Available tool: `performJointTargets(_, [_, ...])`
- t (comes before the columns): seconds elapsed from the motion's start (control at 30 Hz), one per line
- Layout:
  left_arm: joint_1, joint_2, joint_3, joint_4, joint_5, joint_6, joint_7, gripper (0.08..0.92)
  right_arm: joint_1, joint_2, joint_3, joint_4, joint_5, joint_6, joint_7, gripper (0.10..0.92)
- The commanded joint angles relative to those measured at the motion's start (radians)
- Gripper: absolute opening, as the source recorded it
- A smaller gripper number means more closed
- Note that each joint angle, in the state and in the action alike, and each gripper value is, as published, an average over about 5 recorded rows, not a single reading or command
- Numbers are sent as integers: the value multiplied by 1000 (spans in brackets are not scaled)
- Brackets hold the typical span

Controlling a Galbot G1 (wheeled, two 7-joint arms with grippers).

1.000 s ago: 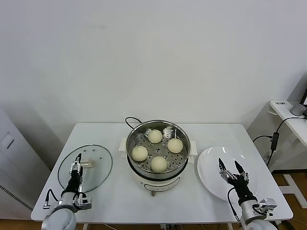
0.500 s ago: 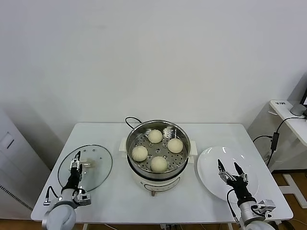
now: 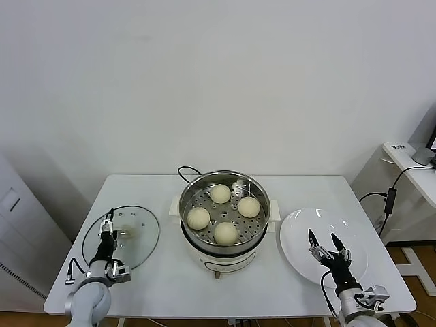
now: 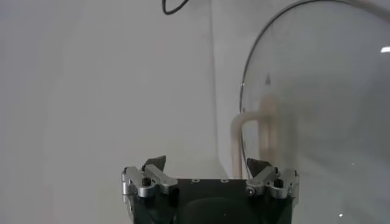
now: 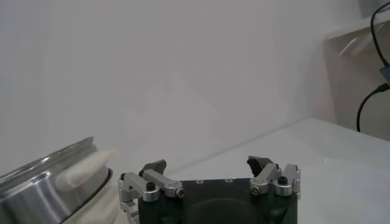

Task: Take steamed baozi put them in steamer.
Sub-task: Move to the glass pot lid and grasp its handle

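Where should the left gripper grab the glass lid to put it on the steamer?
Take the lid by its cream handle, from the side. It lies flat on the table, the handle is its only raised part, and the open left gripper is right beside it.

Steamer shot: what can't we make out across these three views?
- Steamer: base front partly hidden by its own pot in the head view; only part of its side shows at the right wrist view's edge.
- Baozi: undersides hidden; absent from both wrist views.
- Glass lid: cut off by the left wrist view's edge.
- Plate: partly covered by the right gripper.
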Motion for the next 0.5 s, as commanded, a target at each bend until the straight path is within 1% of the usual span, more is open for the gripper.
performJointTargets(0.03, [-53, -1, 3, 51, -10, 5, -24, 823, 2, 1, -1, -9, -3, 2, -1, 823])
performJointTargets(0.2, [-68, -7, 10, 66, -22, 3, -23, 823, 6, 3, -2, -15, -6, 2, -1, 823])
performJointTargets(0.5, [-99, -7, 10, 147, -47, -10, -30, 823, 6, 3, -3, -18, -9, 3, -3, 823])
